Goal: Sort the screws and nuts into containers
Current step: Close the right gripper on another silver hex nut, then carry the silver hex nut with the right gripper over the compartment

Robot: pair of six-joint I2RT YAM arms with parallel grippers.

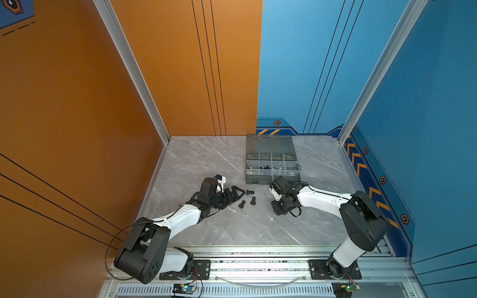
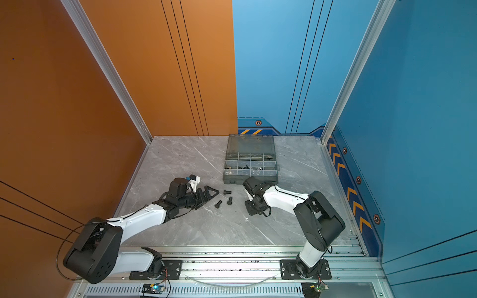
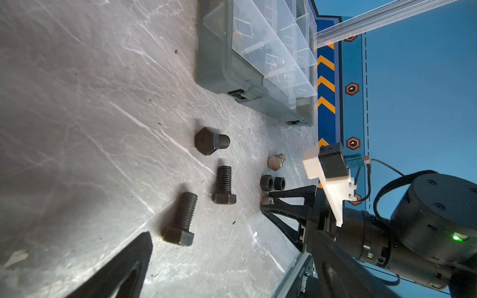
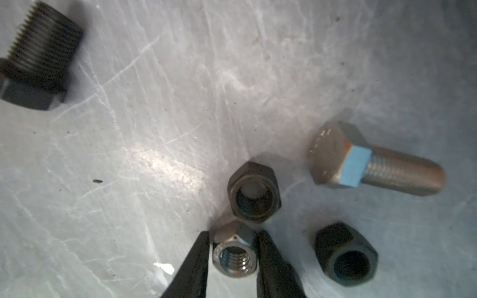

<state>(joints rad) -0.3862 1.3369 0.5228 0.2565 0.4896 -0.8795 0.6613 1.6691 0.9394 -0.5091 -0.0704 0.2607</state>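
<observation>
Right wrist view shows the silver nut (image 4: 235,254) resting on the table (image 4: 154,116) directly between the close-set fingers of the right gripper (image 4: 233,232), the nearer arm, hole facing back toward the wrist; a firm pinch I cannot confirm, and any stamp is too blurred to read.

No word or number can be read for certain. The blue wall (image 1: 438,129) carries a strip of orange chevrons (image 1: 356,156) and orange-rimmed hexagon badges (image 1: 383,179), each with a small white mark inside. A similar hexagon emblem sits on the poster (image 1: 13,7). The silver bolt (image 4: 335,154) has faint stamped marks on its head, and the silver nut (image 4: 235,254) perhaps has characters on its face, too blurred to read. A black bar (image 3: 301,271) bears tiny lettering, illegible
</observation>
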